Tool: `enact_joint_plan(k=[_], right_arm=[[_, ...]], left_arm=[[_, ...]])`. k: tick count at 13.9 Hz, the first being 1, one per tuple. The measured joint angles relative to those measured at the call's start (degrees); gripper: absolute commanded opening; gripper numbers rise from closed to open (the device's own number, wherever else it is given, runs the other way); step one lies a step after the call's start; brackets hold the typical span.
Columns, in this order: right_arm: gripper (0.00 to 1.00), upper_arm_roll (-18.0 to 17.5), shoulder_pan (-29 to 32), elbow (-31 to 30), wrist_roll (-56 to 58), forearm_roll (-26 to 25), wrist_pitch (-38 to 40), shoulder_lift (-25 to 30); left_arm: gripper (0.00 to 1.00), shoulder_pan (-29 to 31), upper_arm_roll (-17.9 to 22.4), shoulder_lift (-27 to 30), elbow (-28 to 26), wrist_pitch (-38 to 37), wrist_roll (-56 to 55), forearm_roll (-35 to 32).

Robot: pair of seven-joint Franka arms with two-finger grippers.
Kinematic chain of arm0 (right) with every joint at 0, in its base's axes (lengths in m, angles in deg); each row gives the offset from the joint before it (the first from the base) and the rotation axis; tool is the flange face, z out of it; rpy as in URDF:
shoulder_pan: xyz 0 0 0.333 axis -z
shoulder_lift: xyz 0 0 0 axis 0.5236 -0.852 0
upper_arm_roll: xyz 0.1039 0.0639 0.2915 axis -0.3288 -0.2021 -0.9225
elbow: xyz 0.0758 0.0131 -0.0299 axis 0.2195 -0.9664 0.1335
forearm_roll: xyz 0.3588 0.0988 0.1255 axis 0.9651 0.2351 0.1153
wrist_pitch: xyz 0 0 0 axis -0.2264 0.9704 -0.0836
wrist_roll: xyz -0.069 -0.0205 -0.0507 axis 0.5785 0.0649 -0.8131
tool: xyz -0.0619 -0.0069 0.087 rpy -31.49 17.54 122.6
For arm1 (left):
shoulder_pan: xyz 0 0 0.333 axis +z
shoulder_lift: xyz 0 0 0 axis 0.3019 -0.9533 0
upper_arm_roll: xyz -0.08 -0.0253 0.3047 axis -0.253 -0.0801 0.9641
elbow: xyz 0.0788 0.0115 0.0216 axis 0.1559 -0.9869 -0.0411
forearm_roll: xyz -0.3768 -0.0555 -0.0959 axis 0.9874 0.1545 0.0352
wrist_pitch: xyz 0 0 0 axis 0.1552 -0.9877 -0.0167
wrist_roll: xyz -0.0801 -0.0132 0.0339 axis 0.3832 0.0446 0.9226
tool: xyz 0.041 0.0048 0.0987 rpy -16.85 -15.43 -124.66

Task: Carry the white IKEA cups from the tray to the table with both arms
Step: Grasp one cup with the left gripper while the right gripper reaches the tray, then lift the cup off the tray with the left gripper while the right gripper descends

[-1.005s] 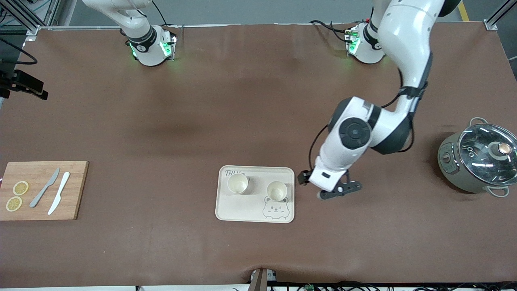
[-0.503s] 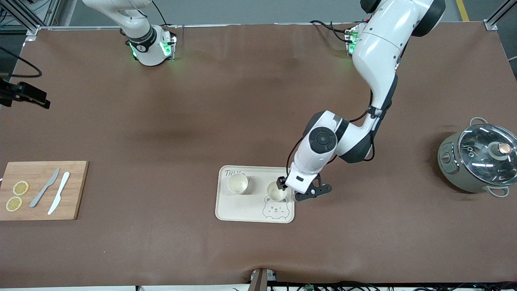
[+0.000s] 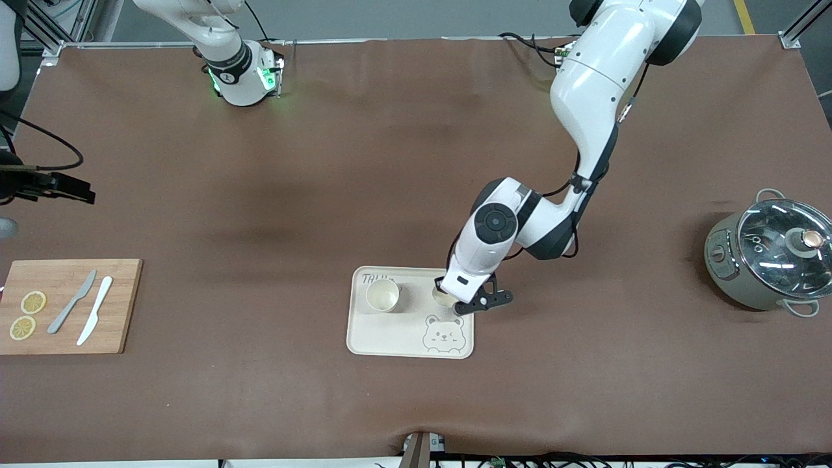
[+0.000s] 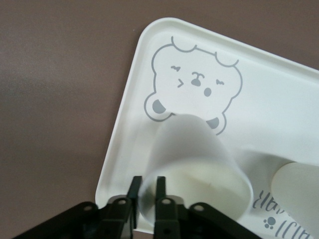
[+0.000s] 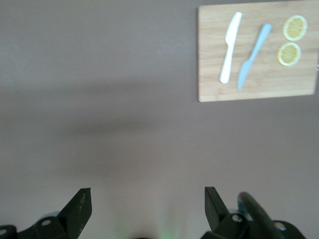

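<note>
Two white IKEA cups are on the bear-printed tray (image 3: pixel 390 335). One cup (image 3: pixel 382 296) stands free toward the right arm's end of the tray. My left gripper (image 3: pixel 448 298) is over the other cup (image 3: pixel 441 299), most of which it hides. In the left wrist view this gripper (image 4: pixel 147 186) is closing on the wall of that cup (image 4: pixel 194 169) at its rim, one finger inside and one outside, with the free cup (image 4: pixel 299 194) beside it. Whether the cup at my left gripper still rests on the tray (image 4: pixel 279 99) I cannot tell. My right gripper (image 5: pixel 147 204) is open over bare tabletop.
A wooden cutting board (image 3: pixel 68 305) with two knives and lemon slices lies at the right arm's end of the table, also seen as the board (image 5: pixel 256 52) in the right wrist view. A grey-green pot (image 3: pixel 767 257) with a glass lid stands at the left arm's end.
My left gripper moved from the table beside the tray to the cup by the bear print and is closing on its rim. The right arm's hand drifted over the table's end.
</note>
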Motion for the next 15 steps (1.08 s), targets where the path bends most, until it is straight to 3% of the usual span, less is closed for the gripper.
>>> enact_joint_plan(k=[5, 10, 15], right_arm=[[1.00, -0.4, -1.9, 0.0, -4.5, 9.3, -5.8, -5.7], [1.00, -0.8, -9.8, 0.0, -20.2, 11.0, -14.7, -10.4], [1.00, -1.0, -18.7, 0.1, -36.2, 12.0, -24.7, -15.2]], left_arm=[[0.00, 0.0, 2.0, 1.7, 1.9, -4.7, -0.4, -4.3], [0.00, 1.7, 5.9, 8.8, 2.6, -10.2, -0.4, -4.3], [0.00, 10.4, 6.0, 15.6, 1.8, -20.9, -0.4, -2.3]])
